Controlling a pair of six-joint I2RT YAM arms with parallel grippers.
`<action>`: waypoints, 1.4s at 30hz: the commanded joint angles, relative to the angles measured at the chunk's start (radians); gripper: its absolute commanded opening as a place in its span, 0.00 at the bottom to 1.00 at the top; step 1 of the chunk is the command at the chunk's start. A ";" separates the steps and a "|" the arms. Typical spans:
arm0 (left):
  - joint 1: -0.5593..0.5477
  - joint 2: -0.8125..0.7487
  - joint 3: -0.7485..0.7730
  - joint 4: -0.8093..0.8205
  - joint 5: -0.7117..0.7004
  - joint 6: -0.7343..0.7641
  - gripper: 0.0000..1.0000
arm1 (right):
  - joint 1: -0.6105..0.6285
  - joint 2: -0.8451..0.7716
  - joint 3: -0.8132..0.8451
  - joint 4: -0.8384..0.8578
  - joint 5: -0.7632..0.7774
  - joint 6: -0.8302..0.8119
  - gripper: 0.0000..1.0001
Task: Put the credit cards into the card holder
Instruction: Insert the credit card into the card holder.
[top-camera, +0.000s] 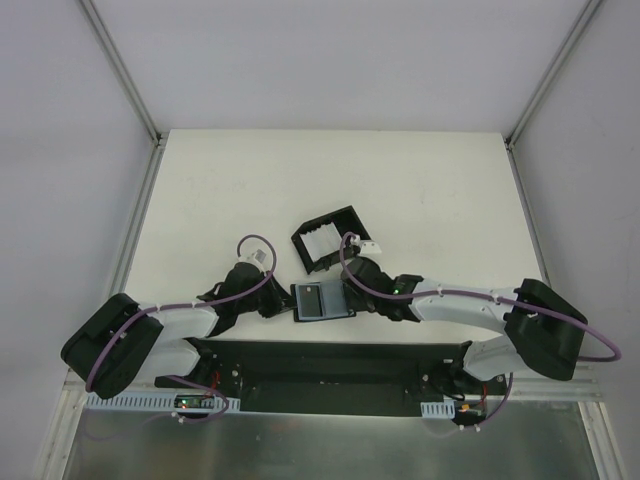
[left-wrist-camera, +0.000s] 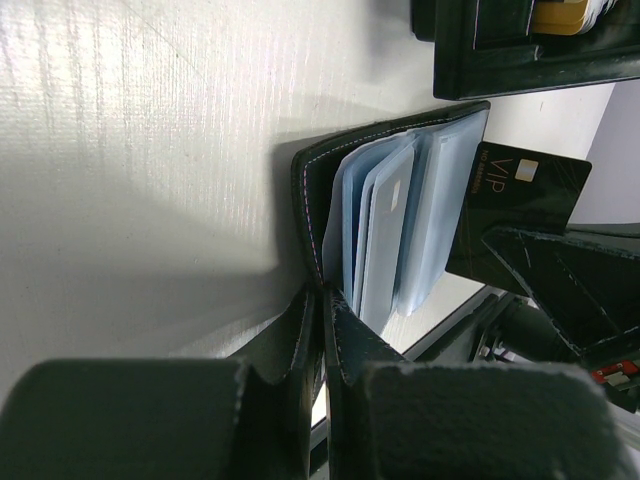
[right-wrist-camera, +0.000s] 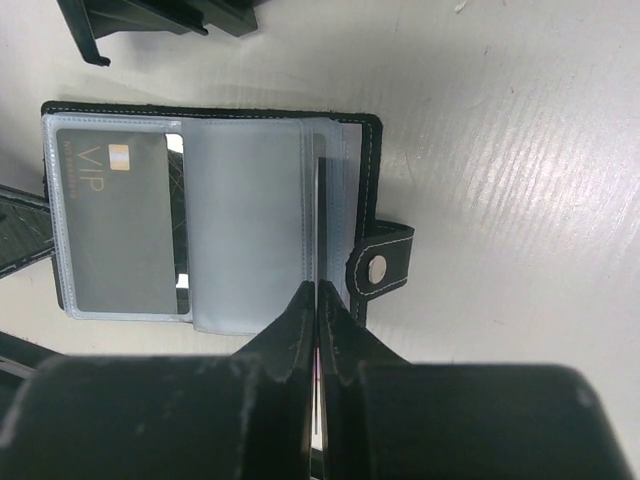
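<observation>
The left tool (left-wrist-camera: 320, 300) is closed tight on the black cover edge of the card holder (right-wrist-camera: 250, 220), with no gap between its fingers. The right tool (right-wrist-camera: 316, 300) is likewise pinched shut, on a thin leaf (right-wrist-camera: 316, 200) standing on edge near the holder's fold; whether that leaf is a card or a plastic sleeve cannot be told.

The card holder lies open on the white counter (top-camera: 200, 200) between the two tools, close to the arm bases, with its bluish clear sleeves fanned up. In the left wrist view a pale card (left-wrist-camera: 385, 225) with a chip mark sits in one upright sleeve. A black VIP card (right-wrist-camera: 118, 225) lies flat in the sleeve on the side away from the clasp tab (right-wrist-camera: 380, 266), which sticks out past the cover onto the counter.

Just beyond the holder sits a black walled tray (top-camera: 321, 222) with pale contents too small to make out. The white cable clip on the right arm's wrist is just beside its right corner.
</observation>
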 joint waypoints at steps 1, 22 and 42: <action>-0.011 0.046 -0.045 -0.211 -0.060 0.058 0.00 | 0.008 -0.017 0.031 -0.023 0.050 0.012 0.00; -0.011 0.039 -0.041 -0.212 -0.056 0.063 0.00 | -0.001 0.055 0.057 0.037 -0.035 -0.031 0.00; -0.011 0.049 -0.034 -0.214 -0.057 0.066 0.00 | 0.074 0.087 0.195 -0.079 0.027 -0.079 0.00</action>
